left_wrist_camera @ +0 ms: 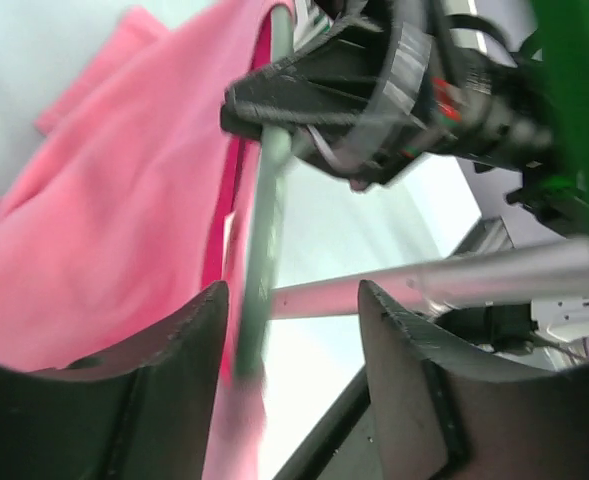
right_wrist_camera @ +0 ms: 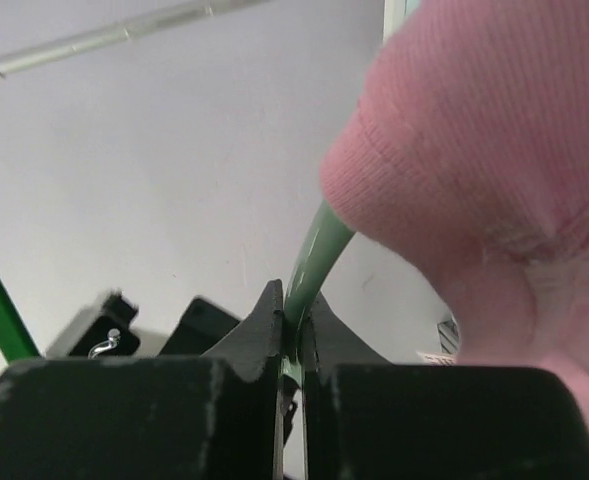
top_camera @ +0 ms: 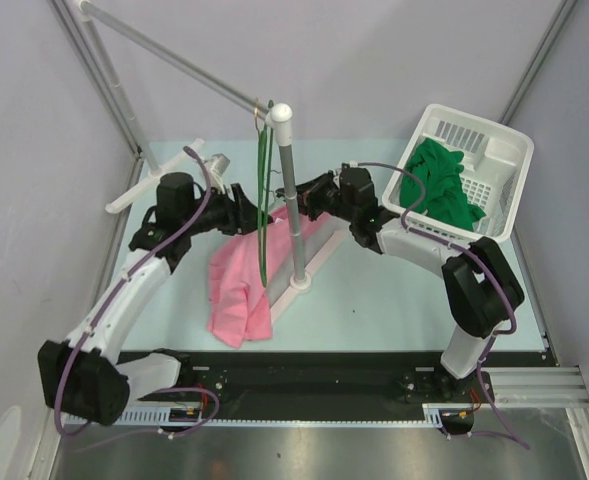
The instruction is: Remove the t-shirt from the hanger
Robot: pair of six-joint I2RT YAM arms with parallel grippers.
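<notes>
The pink t-shirt (top_camera: 239, 290) hangs down in loose folds above the table (top_camera: 374, 300), near the upright pole (top_camera: 291, 200). One end of it is over the pale green hanger (right_wrist_camera: 309, 260), so I judge the task is not finished. The right gripper (right_wrist_camera: 292, 300) has its jaws pressed together on the bare bar of this hanger, just beside the edge of the cloth. The left gripper (left_wrist_camera: 292, 290) is wide open and holds nothing. The hanger bar passes between its fingers, nearer to the finger on the shirt side; whether the cloth touches that finger I cannot tell. To do this step well, I think the left gripper should move onto the cloth only and pinch a thick fold, not the bar. It should then draw the fold along the bar and away from the right gripper, while the right one holds the hanger firm. A pull across the bar could make the knit catch on the hanger end. The shirt is a soft ribbed knit with a stitched hem, limp and easy to bunch. The hanger is smooth, rounded and gently curved, so the cloth should slide. Further out, a second, dark green hanger (top_camera: 264, 200) hangs from the metal rail (top_camera: 174, 60), and a white slotted basket (top_camera: 504, 160) holds a green garment (top_camera: 439, 185).
</notes>
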